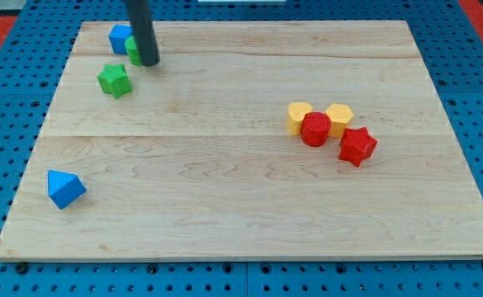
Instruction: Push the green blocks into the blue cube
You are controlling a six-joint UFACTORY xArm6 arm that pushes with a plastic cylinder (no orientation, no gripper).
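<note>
The blue cube [120, 38] sits near the view's top left corner of the wooden board. A green block [133, 51] lies against its right side, partly hidden behind my rod; it is a cylinder. A green star-shaped block [115, 80] lies apart, below and left of them. My tip [149, 62] rests on the board just right of the partly hidden green block and up-right of the green star.
A blue triangular block [64, 188] lies at the view's lower left. At the right, two yellow blocks [299, 116] [338, 117], a red cylinder [315, 129] and a red star [357, 146] sit clustered. The board [241, 214] lies on a blue pegboard.
</note>
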